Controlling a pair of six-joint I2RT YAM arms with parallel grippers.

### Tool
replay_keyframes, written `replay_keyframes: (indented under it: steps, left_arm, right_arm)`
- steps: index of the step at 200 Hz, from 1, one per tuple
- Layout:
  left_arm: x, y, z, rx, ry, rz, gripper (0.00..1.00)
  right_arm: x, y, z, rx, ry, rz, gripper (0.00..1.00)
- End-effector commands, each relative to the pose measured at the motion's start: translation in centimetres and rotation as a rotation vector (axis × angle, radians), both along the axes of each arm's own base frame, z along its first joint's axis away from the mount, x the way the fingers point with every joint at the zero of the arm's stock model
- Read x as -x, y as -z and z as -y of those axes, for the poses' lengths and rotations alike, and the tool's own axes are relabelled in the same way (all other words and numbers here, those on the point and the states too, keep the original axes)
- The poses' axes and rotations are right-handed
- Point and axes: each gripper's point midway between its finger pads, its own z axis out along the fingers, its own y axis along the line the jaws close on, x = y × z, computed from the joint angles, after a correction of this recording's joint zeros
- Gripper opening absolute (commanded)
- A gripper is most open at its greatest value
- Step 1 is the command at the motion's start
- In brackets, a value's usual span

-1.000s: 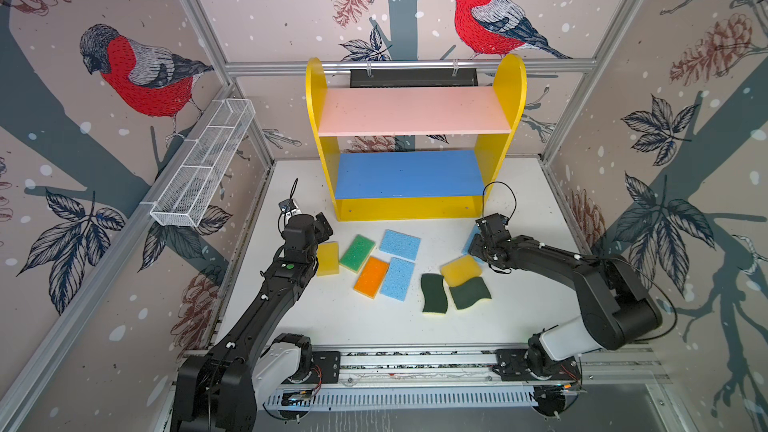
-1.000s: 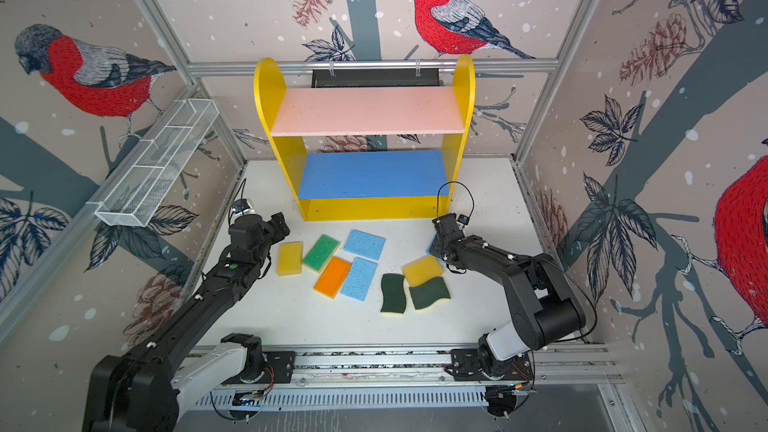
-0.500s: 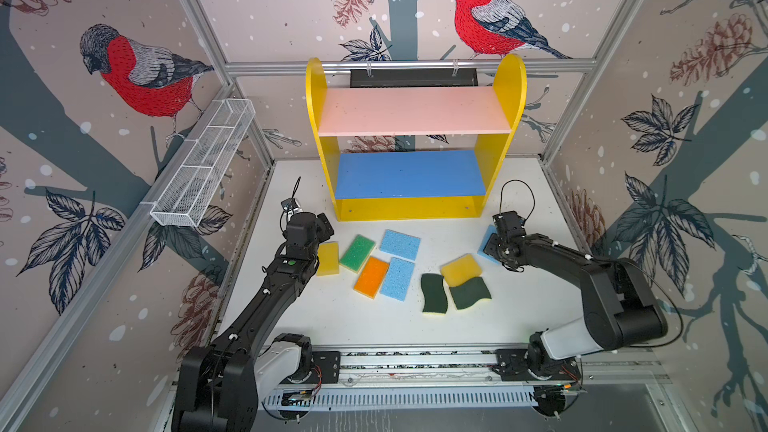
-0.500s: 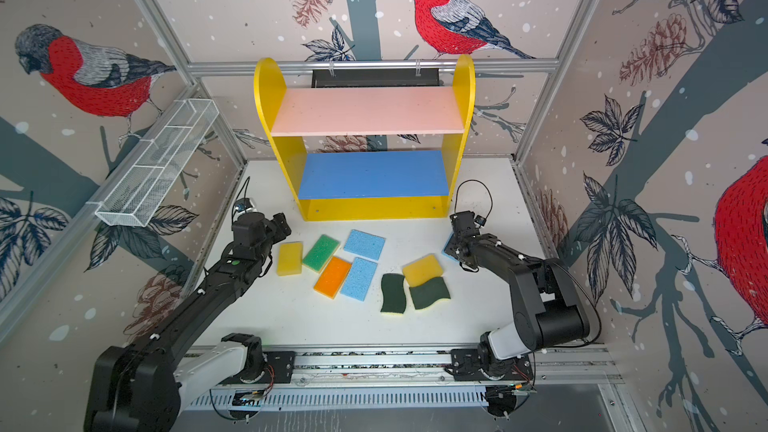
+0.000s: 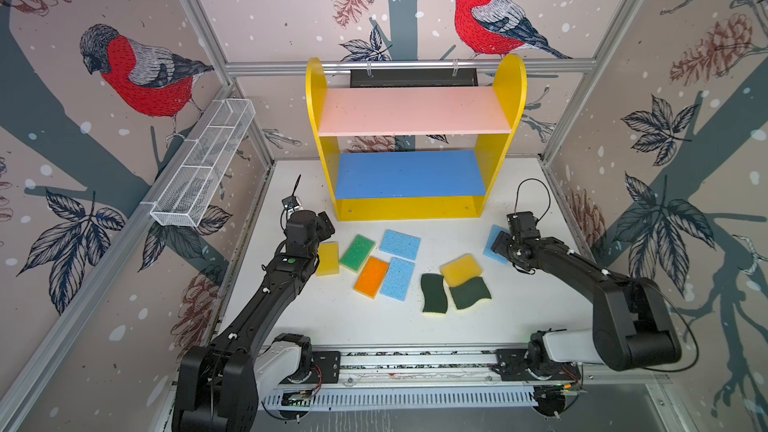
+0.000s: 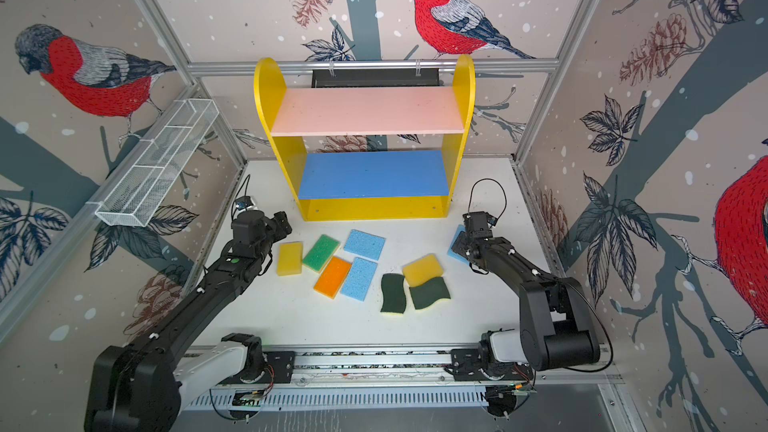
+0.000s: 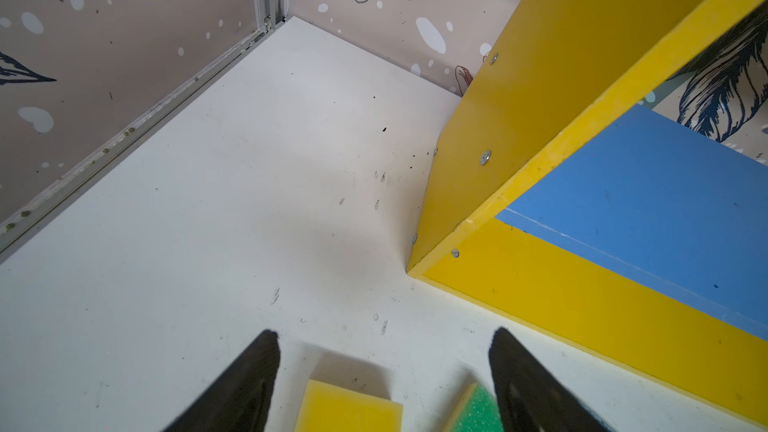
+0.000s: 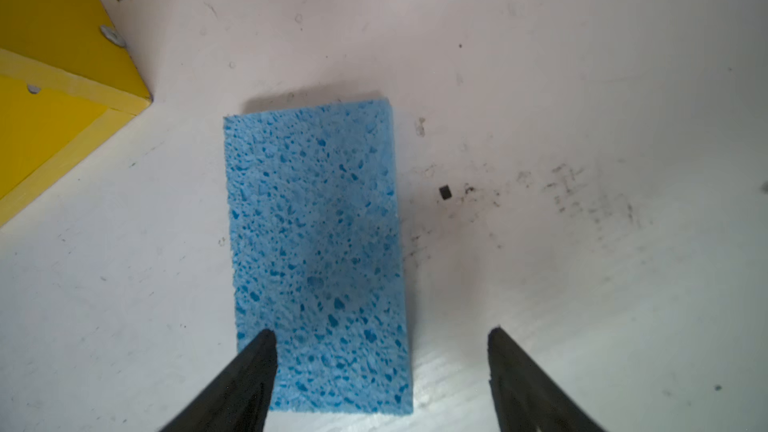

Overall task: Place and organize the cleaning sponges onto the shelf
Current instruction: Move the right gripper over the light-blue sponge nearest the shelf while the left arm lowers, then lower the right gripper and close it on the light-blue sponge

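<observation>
In both top views: shelf (image 5: pixel 513 89) with pink and blue boards bare, cleaning sponges (image 5: pixel 399 278) all down on the table (image 5: pixel 374 326) before it, one light-blue sponge (image 5: pixel 491 243) off to the side under the right gripper (image 5: pixel 500 245).

Left wrist view: left gripper (image 7: pixel 382 338) spread wide, empty, above the yellow sponge (image 7: pixel 349 407) at its end.

Right wrist view: jaws apart, nothing held, one finger (image 8: pixel 249 376) over the light-blue sponge rather than beside it. Likely to pin or shove it on closing, not clamp it.

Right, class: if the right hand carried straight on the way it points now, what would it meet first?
Probably the light-blue sponge just ahead of the open right hand, flat on the table; depth is unclear.
</observation>
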Motion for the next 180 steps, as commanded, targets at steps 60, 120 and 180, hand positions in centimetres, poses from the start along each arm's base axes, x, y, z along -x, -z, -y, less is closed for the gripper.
replay_keyframes:
  steps: [60, 120, 180]
  left_arm:
    - [-0.3, 0.4, 0.5, 0.008, 0.025, -0.024, 0.82]
    - [-0.5, 1.4, 0.5, 0.0, 0.028, -0.053, 0.84]
    - [-0.8, 2.4, 0.5, -0.007, 0.023, -0.089, 0.85]
  right_arm:
    - [0.0, 0.2, -3.6, 0.002, -0.085, 0.003, 0.91]
    - [-0.1, 0.5, -3.1, 0.05, -0.064, -0.023, 0.95]
    - [0.0, 1.3, -2.7, 0.088, -0.058, -0.053, 0.98]
